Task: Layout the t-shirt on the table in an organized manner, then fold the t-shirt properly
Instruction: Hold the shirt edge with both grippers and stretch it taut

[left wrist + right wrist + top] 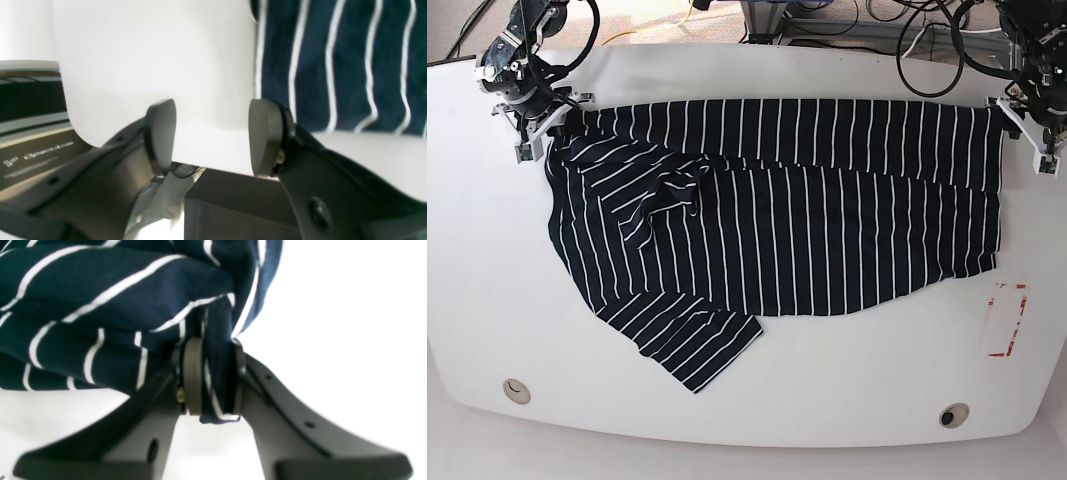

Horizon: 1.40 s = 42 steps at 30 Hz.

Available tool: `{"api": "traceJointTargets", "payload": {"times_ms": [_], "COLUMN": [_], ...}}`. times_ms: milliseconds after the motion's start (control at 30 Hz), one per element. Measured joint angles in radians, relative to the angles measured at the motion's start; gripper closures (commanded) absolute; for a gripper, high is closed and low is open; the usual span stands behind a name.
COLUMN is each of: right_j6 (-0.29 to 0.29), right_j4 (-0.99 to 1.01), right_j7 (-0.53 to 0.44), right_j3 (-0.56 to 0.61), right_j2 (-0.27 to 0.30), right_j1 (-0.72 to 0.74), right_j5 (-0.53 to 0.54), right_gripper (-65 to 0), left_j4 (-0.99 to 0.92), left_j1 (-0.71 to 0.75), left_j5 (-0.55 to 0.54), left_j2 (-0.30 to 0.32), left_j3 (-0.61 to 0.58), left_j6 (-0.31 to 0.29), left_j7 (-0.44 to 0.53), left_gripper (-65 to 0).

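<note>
A: Surface first. White table, rounded corners, fills the base view; cables and floor past the far edge. Red-outlined rectangle mark near one side, two round fittings along the near edge.

B: Garment?

A: The t-shirt, dark navy with thin white stripes, spread across the far half of the table. Mostly flat, not tidy. One sleeve sticks out toward the near edge, and a bunched wrinkle sits in the body near the right arm's side.

B: Grippers?

A: Right gripper is pinching a fold of the striped cloth between its pads, at the shirt's far corner on the base view's left. Left gripper has its jaws spread wide, nothing between them, only bare table; it sits just beside the shirt's other far corner, cloth edge next to one finger but not gripped.

B: Step?

A: Layout phase, I'd say. Folding not begun.

B: Next move?

A: Probably the left needs to shift onto that corner and close on it, then both pull apart to tension the top edge and flatten the wrinkle. Risk: pulling one-sided would skew the shirt.
</note>
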State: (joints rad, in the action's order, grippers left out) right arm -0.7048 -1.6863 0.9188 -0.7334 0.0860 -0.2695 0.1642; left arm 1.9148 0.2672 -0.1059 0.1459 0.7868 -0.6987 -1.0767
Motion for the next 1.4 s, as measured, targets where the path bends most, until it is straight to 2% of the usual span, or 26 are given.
{"api": "traceJointTargets", "payload": {"times_ms": [300,467,667,833,1167,1400], "right_j6": [0.001,0.001,0.002,0.005,0.005,0.005], "right_j4": [0.000,-0.002,-0.003,-0.003,-0.003,-0.003], "right_j7": [-0.001,-0.016,-0.018,-0.019,-0.018,-0.018], "right_j3": [0.000,0.001,0.001,0.000,0.000,0.000], "right_j2": [0.000,-0.002,-0.003,-0.005,-0.005,-0.006], "right_j1": [-0.001,-0.010,-0.012,-0.012,-0.012,-0.012], "right_j5": [0.000,0.000,0.000,0.000,0.000,0.000], "right_gripper": [-10.9,-10.9,-10.9,-10.9,-10.8,-10.8], "left_j4": [-0.138,-0.201,-0.264,-0.267,-0.263,-0.179], "left_j1": [-0.014,-0.013,-0.013,-0.011,0.021,0.064], "left_j5": [-0.009,-0.116,-0.153,-0.164,-0.290,-0.378], "left_j2": [0.002,0.003,0.019,0.035,0.063,0.096], "left_j3": [-0.006,-0.007,-0.031,-0.061,-0.072,-0.069], "left_j6": [0.000,0.000,0.002,0.002,0.002,0.002], "left_j7": [-0.001,0.001,0.000,0.003,0.002,-0.006], "left_gripper": [-32.9,-32.9,-32.6,-32.6,-32.6,-32.6]}}
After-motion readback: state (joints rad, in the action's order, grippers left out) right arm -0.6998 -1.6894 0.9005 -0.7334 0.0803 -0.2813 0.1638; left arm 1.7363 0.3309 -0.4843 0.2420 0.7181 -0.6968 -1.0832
